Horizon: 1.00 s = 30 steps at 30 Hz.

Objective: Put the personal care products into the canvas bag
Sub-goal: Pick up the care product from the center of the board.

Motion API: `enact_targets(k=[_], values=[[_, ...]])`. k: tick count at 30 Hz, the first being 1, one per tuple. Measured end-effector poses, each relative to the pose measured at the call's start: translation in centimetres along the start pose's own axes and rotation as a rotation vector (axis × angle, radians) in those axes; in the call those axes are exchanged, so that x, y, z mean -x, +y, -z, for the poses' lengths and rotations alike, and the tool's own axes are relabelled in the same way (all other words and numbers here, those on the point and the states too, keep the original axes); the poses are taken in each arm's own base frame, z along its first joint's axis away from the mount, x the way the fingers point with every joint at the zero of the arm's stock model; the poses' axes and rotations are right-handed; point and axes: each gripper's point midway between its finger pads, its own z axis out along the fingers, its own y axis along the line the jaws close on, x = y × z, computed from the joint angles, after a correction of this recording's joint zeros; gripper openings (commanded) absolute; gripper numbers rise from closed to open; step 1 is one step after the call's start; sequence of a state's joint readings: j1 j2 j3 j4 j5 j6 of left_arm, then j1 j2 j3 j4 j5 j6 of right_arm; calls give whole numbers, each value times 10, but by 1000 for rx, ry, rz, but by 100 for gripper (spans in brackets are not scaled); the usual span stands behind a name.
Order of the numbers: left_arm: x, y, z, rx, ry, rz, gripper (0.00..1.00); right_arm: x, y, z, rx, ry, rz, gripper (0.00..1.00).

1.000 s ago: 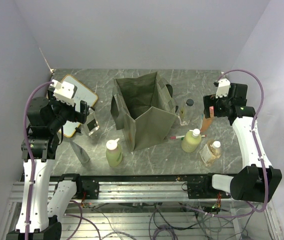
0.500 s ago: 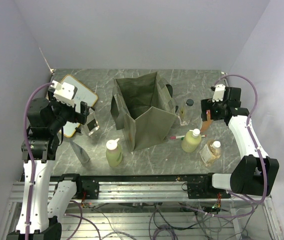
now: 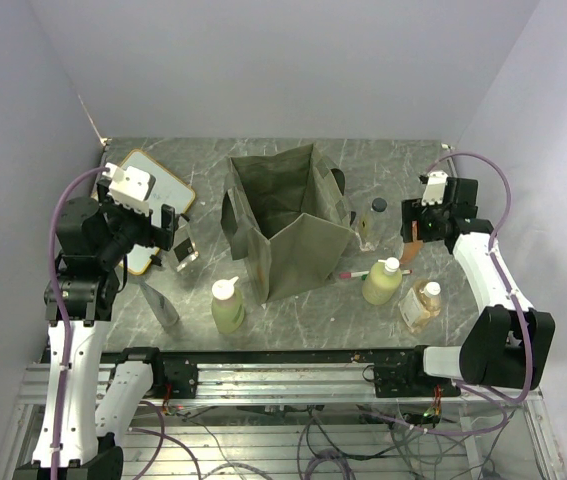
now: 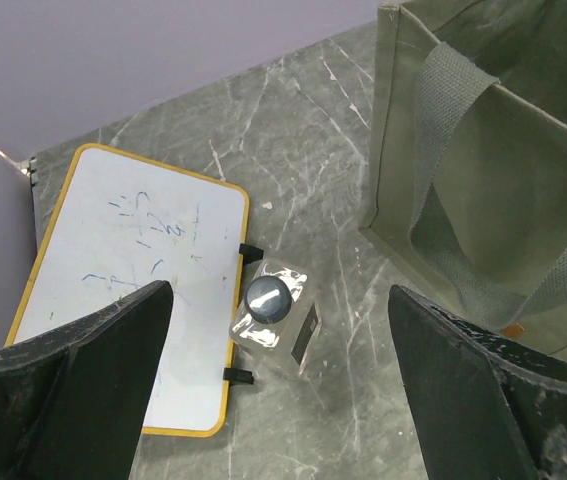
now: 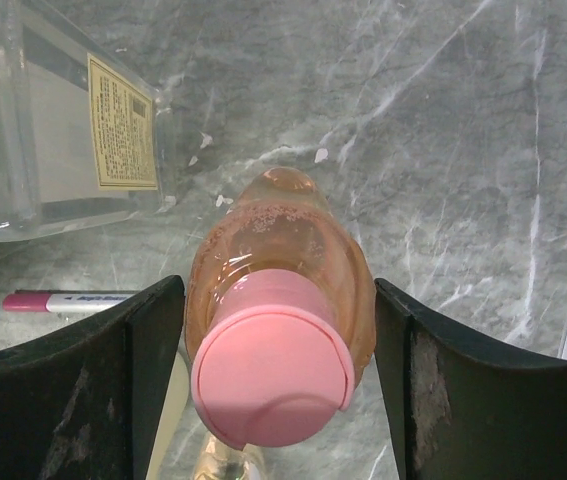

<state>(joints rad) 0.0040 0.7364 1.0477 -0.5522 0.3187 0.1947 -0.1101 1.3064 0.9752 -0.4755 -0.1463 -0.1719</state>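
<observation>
The olive canvas bag (image 3: 288, 225) stands open mid-table; it also shows in the left wrist view (image 4: 493, 200). My right gripper (image 3: 415, 236) (image 5: 278, 292) is shut on the slim orange bottle (image 5: 283, 290) with a pink cap, right of the bag. My left gripper (image 3: 175, 238) (image 4: 281, 300) is open above a clear black-lidded jar (image 4: 268, 305) left of the bag. Two yellow-green bottles (image 3: 228, 308) (image 3: 381, 282), an amber square bottle (image 3: 420, 305) and a grey tube (image 3: 160, 305) lie near the front. A second clear black-capped container (image 3: 373, 218) stands by the bag.
A wood-framed whiteboard (image 3: 148, 200) (image 4: 128, 290) lies at the far left, touching the jar. A red-and-white pen (image 3: 355, 273) (image 5: 63, 300) lies between the bag and the right yellow-green bottle. Walls close in the left, back and right sides.
My right gripper has shifted a little left and toward the front, to the orange bottle. The left arm has not moved.
</observation>
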Motion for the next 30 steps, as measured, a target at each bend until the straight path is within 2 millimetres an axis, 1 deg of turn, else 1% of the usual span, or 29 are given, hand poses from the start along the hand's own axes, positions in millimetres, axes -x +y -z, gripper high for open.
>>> enact_targets(k=[2, 7, 10, 17, 22, 26, 30], values=[[-2, 0, 0, -1, 2, 1, 99, -3, 1, -1, 2, 7, -2, 71], [-6, -1, -1, -2, 10, 3, 100, -1, 0, -1, 0, -1, -4, 65], [-5, -1, -1, -2, 9, 3, 100, -1, 0, -1, 0, -1, -4, 60], [-5, -1, -1, -2, 9, -1, 99, 1, 1, -1, 5, -9, -3, 37], [-6, -1, -1, -2, 11, -6, 100, 1, 3, 2, 15, -4, 2, 13], [-7, 0, -3, -4, 17, -9, 100, 0, 5, 7, 26, 18, 2, 1], [-8, 0, -4, -5, 22, -11, 100, 8, 5, 15, 29, 14, 9, 0]])
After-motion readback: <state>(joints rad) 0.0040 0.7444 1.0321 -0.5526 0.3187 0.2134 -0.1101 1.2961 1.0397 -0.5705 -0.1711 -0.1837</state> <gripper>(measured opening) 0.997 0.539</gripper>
